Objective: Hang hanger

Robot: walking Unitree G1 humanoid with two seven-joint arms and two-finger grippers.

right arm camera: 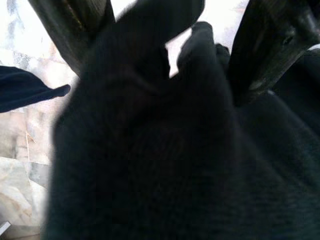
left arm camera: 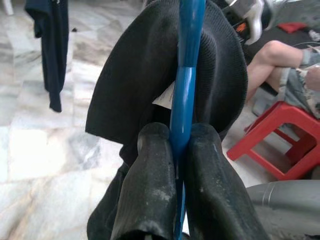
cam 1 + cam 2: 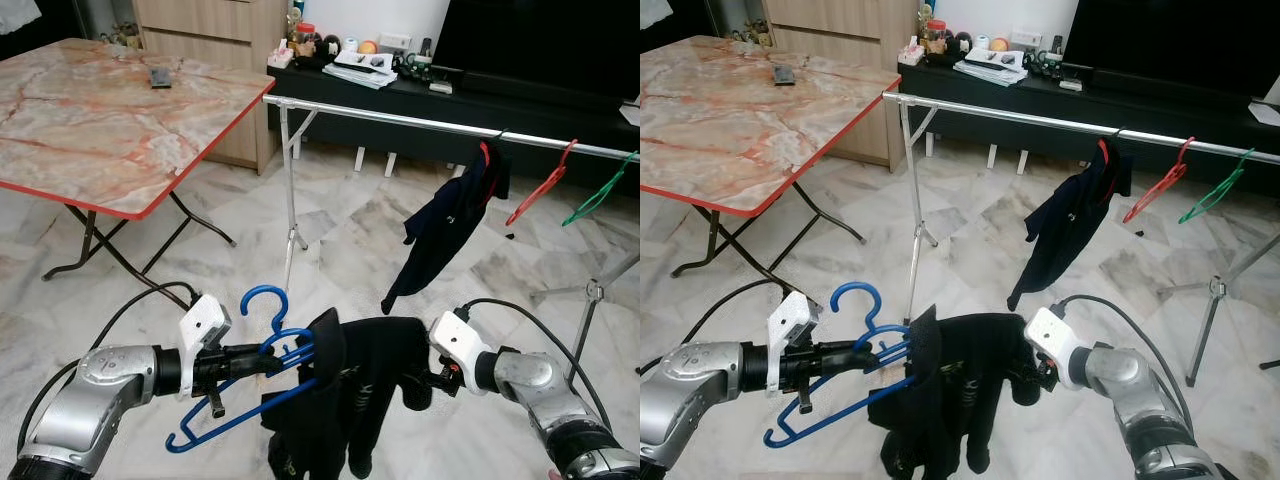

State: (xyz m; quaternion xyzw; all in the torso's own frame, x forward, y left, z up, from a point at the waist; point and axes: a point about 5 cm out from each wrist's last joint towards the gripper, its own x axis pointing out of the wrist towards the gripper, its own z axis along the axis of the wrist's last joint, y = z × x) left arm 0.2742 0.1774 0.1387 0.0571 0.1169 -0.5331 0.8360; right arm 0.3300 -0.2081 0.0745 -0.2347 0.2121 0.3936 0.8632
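My left gripper (image 2: 177, 131) is shut on a blue plastic hanger (image 3: 262, 300), held low in front of me. A black garment (image 3: 360, 390) is draped over the hanger's right end and hangs down. My right gripper (image 1: 160, 82) is pushed into this garment from the right, its fingers (image 1: 270, 50) spread apart with cloth bulging between them. The silver rail (image 3: 400, 118) of a clothes rack crosses the room ahead. It carries a dark garment (image 3: 450, 215), an empty red hanger (image 3: 540, 190) and an empty green hanger (image 3: 600, 195).
A marble-topped folding table (image 3: 100, 120) with a red edge stands at the left. A black TV console (image 3: 480, 95) with clutter runs behind the rack. The rack's legs (image 3: 290, 235) stand on marble floor. A person (image 2: 280, 65) sits on a red stool (image 2: 280, 135).
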